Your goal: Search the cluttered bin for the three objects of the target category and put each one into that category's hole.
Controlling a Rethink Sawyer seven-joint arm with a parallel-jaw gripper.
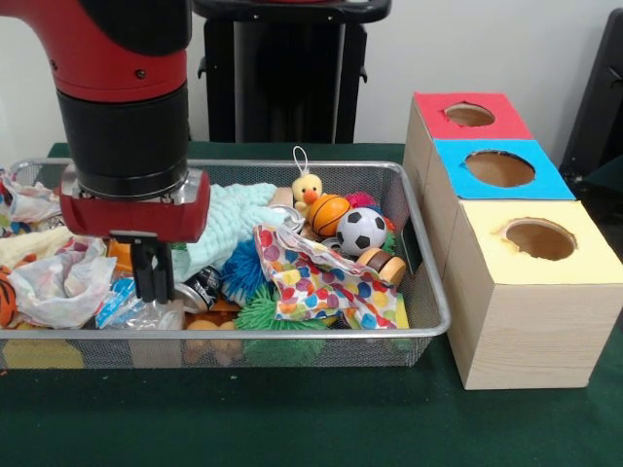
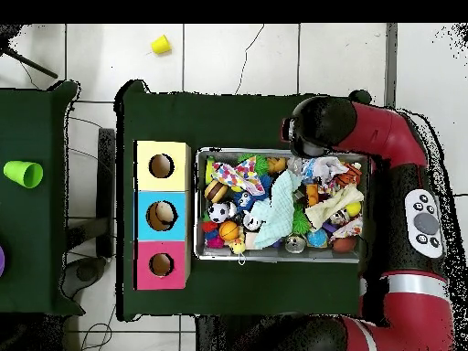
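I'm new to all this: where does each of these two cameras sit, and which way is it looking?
Front view: sits low across the table, facing the wire bin of toys and the box with red, blue and yellow holes; the red and black arm comes down, its gripper above the clutter.
Overhead view: sits above, looking straight down on the bin and box; the arm curves over the bin's corner.
Both share the bin, the three-hole box, the soccer ball and the green table.
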